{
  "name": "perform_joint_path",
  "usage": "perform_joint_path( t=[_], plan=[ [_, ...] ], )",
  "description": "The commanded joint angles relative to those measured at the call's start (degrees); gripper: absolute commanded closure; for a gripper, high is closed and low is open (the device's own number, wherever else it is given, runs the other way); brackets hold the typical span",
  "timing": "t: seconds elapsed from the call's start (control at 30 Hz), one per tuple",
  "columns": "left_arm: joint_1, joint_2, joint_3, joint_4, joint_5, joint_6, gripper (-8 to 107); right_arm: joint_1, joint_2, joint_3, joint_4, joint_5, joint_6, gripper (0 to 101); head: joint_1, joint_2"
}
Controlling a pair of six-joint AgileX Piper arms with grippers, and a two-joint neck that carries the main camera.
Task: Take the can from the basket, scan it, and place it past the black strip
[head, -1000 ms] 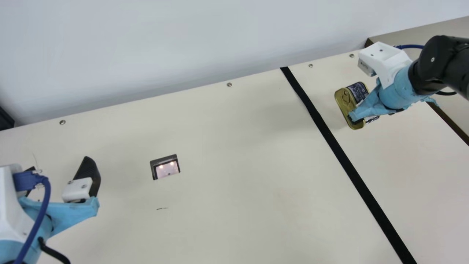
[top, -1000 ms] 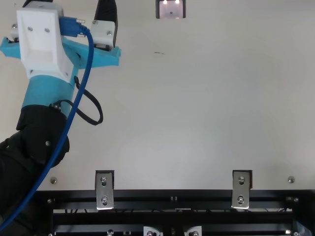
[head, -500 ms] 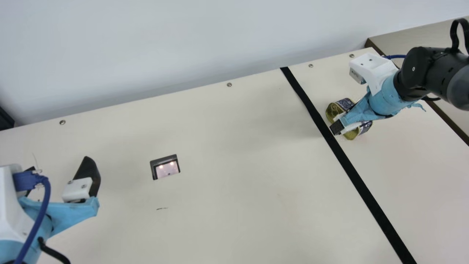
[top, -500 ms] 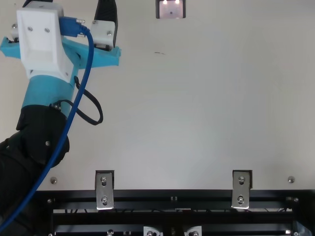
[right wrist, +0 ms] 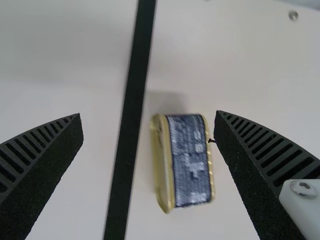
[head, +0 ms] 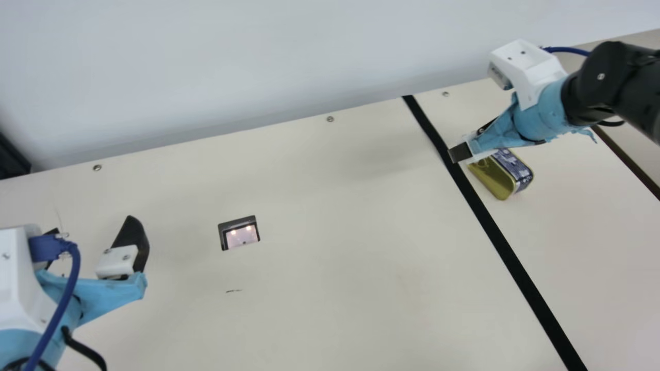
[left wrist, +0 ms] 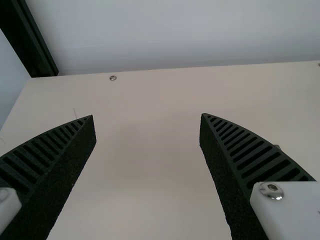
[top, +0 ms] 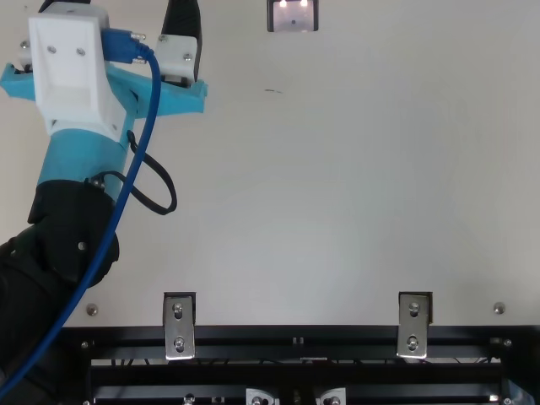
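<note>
Two grippers were seen in the main view. The right gripper [head: 469, 141] was held over one end of the can [head: 511, 171], which was seen past the black strip [head: 492, 232], on the side away from the scanner [head: 240, 234]. The can lay on a narrow side on the cream table [head: 335, 283], its flat gold face turned toward the strip. The left gripper [head: 94, 223] was held well apart from the can, with the scanner between them.

In the top view, the left gripper's fingers were seen spread at the upper edge, near the scanner, and a blue cable [top: 130, 181] was draped along the arm.

In the left wrist view, the fingers were spread wide, with nothing gripped and bare table seen between them.

In the right wrist view, the fingers were also wide apart. The can was seen between them, ungripped, its dark blue label turned to the camera; a narrow strip of table was left between can and black strip.
</note>
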Motion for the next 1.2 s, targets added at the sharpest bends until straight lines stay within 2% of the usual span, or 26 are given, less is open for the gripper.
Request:
perform_joint_path(
  t=[0.0,0.3,0.67,0.8,1.17],
  plan=[
    [0.0,0.0,0.0,0.0,0.0,0.0,9,1.5,-0.7,0.2,3.0,-0.4,-0.8,0,-2.0,2.1],
    [0.0,0.0,0.0,0.0,0.0,0.0,9,7.5,-3.6,1.0,10.8,-1.2,-2.6,0,-1.5,10.0],
    [0.0,0.0,0.0,0.0,0.0,0.0,9,13.5,-5.7,2.6,14.5,-2.7,-1.4,0,3.6,14.8],
    [0.0,0.0,0.0,0.0,0.0,0.0,9,15.5,-6.8,3.8,16.8,-3.7,-1.9,0,4.4,15.7],
    [0.2,0.7,0.2,1.5,-0.7,-1.4,9,16.6,-7.4,4.2,16.7,-4.2,-0.6,0,4.4,15.7]
  ],
)
